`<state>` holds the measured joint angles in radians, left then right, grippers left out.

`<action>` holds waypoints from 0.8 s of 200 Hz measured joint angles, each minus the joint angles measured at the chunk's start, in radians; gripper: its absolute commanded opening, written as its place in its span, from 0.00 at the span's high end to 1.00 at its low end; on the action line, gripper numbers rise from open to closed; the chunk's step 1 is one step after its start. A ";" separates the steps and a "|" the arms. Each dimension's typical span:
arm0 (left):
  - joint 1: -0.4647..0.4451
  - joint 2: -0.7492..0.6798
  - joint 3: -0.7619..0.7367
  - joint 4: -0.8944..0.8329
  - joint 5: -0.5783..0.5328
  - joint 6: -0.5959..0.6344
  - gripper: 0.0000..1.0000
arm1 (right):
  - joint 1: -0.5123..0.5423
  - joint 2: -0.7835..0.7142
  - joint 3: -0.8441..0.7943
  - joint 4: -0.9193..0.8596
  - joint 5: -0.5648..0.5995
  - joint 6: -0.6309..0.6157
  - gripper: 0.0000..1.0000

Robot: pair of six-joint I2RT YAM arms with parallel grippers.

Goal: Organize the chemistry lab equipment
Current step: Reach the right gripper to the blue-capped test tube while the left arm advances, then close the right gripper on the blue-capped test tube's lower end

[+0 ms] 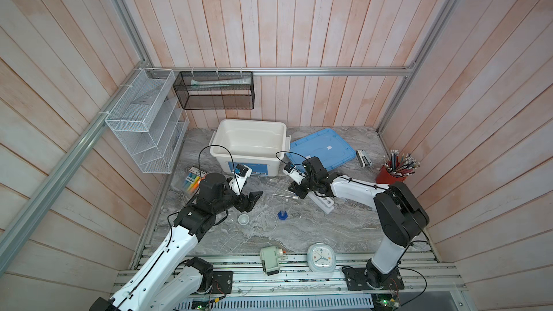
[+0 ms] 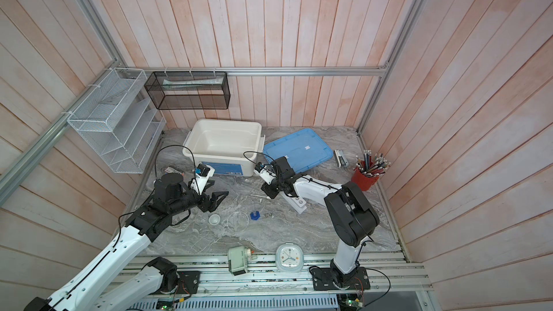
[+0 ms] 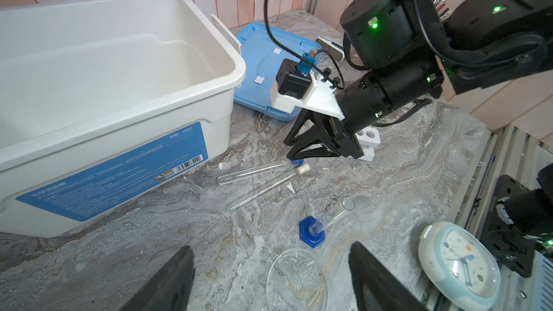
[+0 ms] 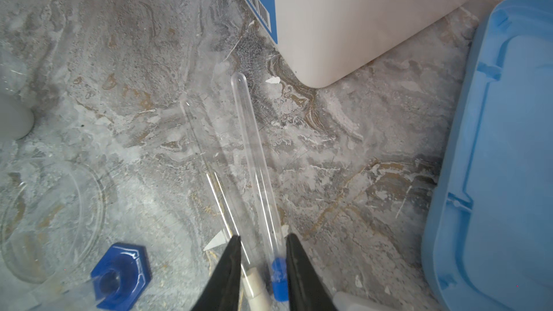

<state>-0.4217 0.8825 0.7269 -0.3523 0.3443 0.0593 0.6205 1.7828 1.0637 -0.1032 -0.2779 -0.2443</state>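
**Right fingers straddle the capped ends of two tubes**

We see the right fingers (image 4: 296,261) low over the tabletop (image 4: 344,151) and only a narrow way apart. The capped ends of both tubes sit between them. The blue-capped tube (image 4: 255,157) is next to one finger and the white-capped tube (image 3: 266,189) next to the other. Both tubes lie flat, with their rounded ends pointing away from these fingers toward a corner of the white bin (image 4: 359,25). We cannot tell whether the fingers press on the caps or only flank them. The white rack (image 1: 324,203) lies just behind the right fingers, partly under that arm, and the blue lid (image 4: 493,145) lies off to one side of them.

The left fingers (image 3: 369,276) stand wide apart and hold nothing. The clear dish (image 3: 296,279) lies on the tabletop just ahead of them, in line with the gap between them. Farther ahead is the blue-based cylinder (image 3: 312,230), between the left fingers and the two tubes. In a top view, the small clear cup (image 1: 243,219) stands just beside the left fingers.
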 measured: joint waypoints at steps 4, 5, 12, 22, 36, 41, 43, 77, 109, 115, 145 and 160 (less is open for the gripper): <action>0.000 0.002 0.000 0.000 0.000 0.000 0.18 | 0.000 0.005 0.003 -0.001 0.000 -0.002 0.72; 0.000 0.002 0.000 0.000 0.000 0.000 0.18 | 0.000 0.006 0.003 -0.002 0.000 -0.002 0.72; 0.000 0.004 -0.001 0.000 0.000 0.000 0.18 | 0.000 0.017 0.007 -0.003 0.000 -0.005 0.72; 0.000 0.005 -0.001 0.000 0.000 0.000 0.18 | 0.000 0.029 0.008 -0.002 0.000 -0.012 0.72; 0.000 0.005 -0.001 0.001 0.000 0.000 0.18 | 0.000 0.051 0.008 -0.002 0.000 -0.016 0.73; 0.000 0.005 -0.002 0.001 0.000 0.000 0.18 | 0.000 0.058 0.008 -0.002 0.000 -0.017 0.73; 0.000 0.006 -0.002 0.001 0.000 0.000 0.18 | 0.000 0.062 0.008 -0.003 0.000 -0.018 0.73; 0.000 0.011 -0.002 0.001 -0.001 0.000 0.18 | 0.000 0.104 0.011 -0.002 0.000 -0.019 0.74; 0.000 0.013 -0.004 0.005 -0.001 0.001 0.18 | 0.000 0.119 0.018 0.009 0.000 -0.019 0.76; 0.000 0.015 -0.004 0.007 -0.001 0.001 0.18 | 0.000 0.120 0.018 0.012 0.000 -0.019 0.76; 0.000 0.023 -0.005 0.009 -0.001 0.001 0.18 | 0.000 0.129 0.020 0.026 -0.001 -0.019 0.76; 0.000 0.024 -0.005 0.009 -0.001 0.001 0.18 | 0.000 0.129 0.021 0.026 -0.001 -0.019 0.77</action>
<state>-0.4217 0.9066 0.7223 -0.3435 0.3431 0.0605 0.6205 1.9121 1.0851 -0.0772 -0.2787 -0.2638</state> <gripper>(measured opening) 0.823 0.234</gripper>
